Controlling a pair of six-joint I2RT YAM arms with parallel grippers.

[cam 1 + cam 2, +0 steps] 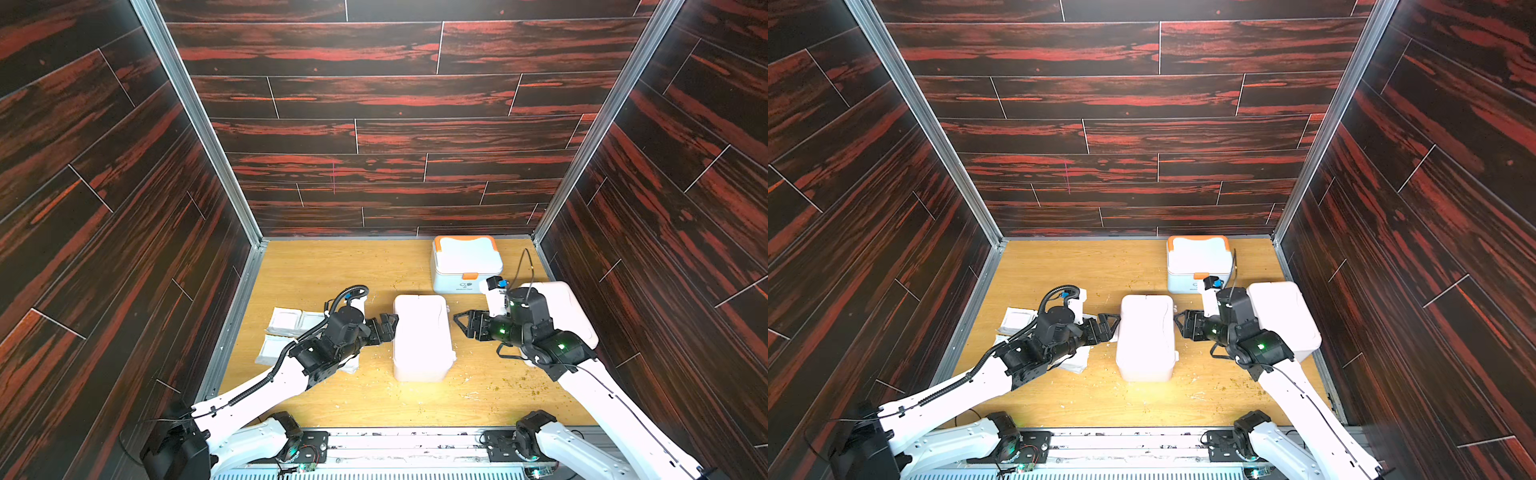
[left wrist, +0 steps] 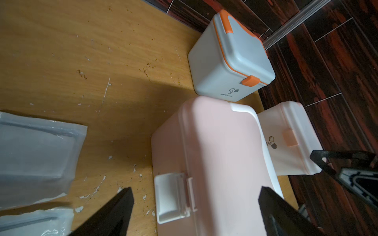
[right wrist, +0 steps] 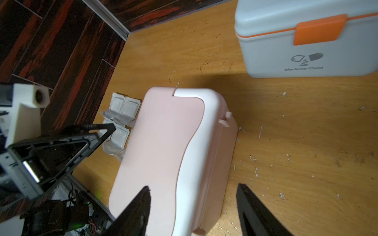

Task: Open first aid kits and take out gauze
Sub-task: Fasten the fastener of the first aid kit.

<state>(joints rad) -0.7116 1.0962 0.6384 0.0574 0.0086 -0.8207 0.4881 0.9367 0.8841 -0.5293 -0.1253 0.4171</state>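
**Closed pink kit between two open grippers**

The middle first aid kit (image 1: 422, 336), pale pink, stands on the wooden table (image 1: 332, 270) with its lid down. It lies directly between the two grippers in both top views.

The left gripper (image 1: 388, 326) is at the kit's left side with its fingers spread wide and nothing held. In the left wrist view the two dark fingers (image 2: 114, 214) frame the kit's side wall, and a white clip-like part (image 2: 171, 196) on this wall sits between them. Whether the tips touch the plastic, I cannot tell.

The right gripper (image 1: 463, 322) points at the kit's right side, just beside it. Its fingers are apart and they grasp nothing. In the right wrist view one finger (image 3: 139, 208) shows in front of the lid and the other in front of the bare table, so the kit's upper right edge falls between them.

The gauze (image 1: 286, 322), several flat white packets, lies on the table to the left of the kit, partly hidden under the left arm. It is well apart from the right gripper, with the kit standing between them.

The orange-trimmed kit (image 1: 465, 262) stands closed near the back wall, behind the middle kit. The third kit (image 1: 569, 307), white, stands at the right side, partly covered by the right arm.
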